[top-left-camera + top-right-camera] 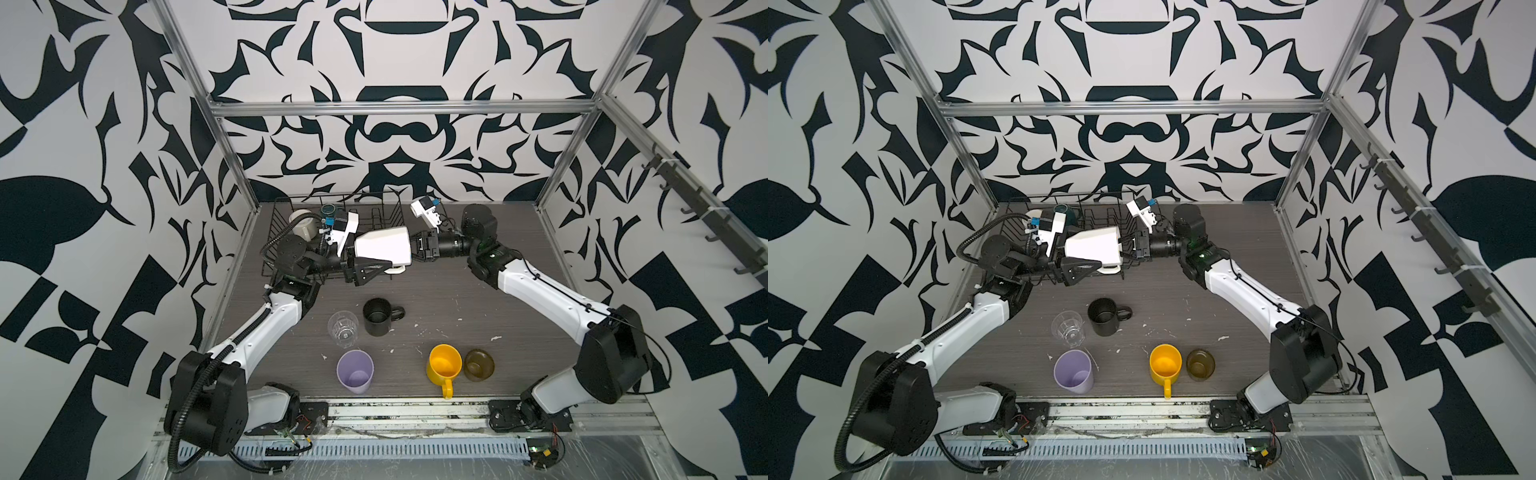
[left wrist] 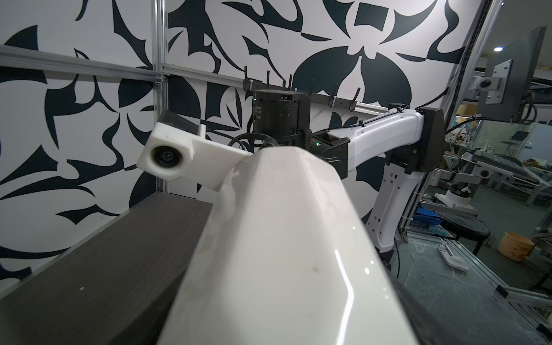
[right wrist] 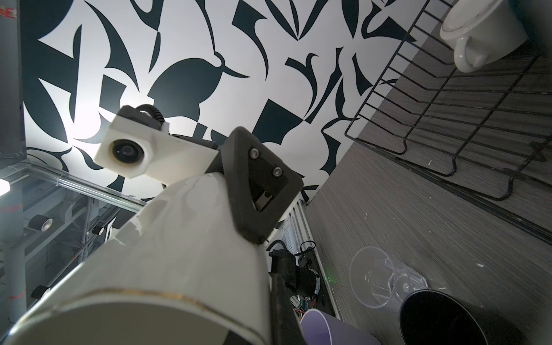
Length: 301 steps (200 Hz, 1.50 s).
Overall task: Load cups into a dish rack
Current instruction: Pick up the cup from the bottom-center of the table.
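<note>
White mug [image 1: 382, 248] hangs on its side above the front edge of the rack [image 1: 386, 216], with an arm at each end. Its wide rim faces the right gripper [image 1: 415, 247] and its handle points down toward the table [image 1: 457, 299]. The right jaws are together on that rim and carry the mug. The left gripper [image 1: 374, 254] reaches around the narrow base end. One black finger [image 3: 257, 185] lies against the mug's side, but I cannot tell whether these jaws have clamped.

The rack stands at the far side of the table, against the back wall. A cream mug [image 1: 302, 226] sits in its end on the left arm's side, with a teal mug [image 1: 329, 209] just beside it.

Five cups stand upright on the bare table nearer the arm bases. The black mug [image 1: 377, 316] is at the middle, with the clear glass [image 1: 343, 329] just beside it. The lilac tumbler [image 1: 355, 371] is in front of those two. The yellow mug [image 1: 444, 365] and olive glass [image 1: 478, 364] stand side by side on the right arm's side.
</note>
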### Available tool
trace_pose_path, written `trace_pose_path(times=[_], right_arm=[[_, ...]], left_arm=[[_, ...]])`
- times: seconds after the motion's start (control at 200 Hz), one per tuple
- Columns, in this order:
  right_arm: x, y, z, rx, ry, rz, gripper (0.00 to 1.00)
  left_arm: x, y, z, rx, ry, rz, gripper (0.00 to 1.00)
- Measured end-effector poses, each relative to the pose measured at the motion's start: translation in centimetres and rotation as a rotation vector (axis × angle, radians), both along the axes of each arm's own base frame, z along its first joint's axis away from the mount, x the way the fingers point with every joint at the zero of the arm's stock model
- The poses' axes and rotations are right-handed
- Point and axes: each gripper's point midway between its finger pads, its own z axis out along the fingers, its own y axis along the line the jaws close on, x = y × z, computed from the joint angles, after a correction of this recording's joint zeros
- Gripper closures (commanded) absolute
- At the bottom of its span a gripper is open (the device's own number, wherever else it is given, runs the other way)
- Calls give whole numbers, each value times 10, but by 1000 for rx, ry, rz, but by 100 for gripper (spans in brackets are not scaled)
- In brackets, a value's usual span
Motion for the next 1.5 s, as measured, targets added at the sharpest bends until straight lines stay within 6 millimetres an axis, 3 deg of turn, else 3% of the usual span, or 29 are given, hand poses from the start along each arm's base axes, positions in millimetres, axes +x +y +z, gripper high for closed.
trace_pose_path(times=[0.17,0.375,0.75,1.065,1.315,1.405,1.505], right_arm=[[1,0,-1,-3,4,-6,88],[5,0,-3,-9,0,-28,82],[22,-12,-12,-36,26,-109,58],[49,-70,-35,-166,64,-367,39],[48,-131,-13,-311,-81,-644,26],[44,-144,-7,-348,-134,-702,22],[42,-154,-7,-388,-163,-745,19]], left_arm=[[1,0,1,14,10,3,90],[1,-3,-3,44,39,9,100],[3,-1,-9,82,39,78,100],[35,12,3,148,80,323,100],[81,47,27,251,195,582,100],[100,63,21,290,269,666,100],[121,79,1,356,371,745,100]])
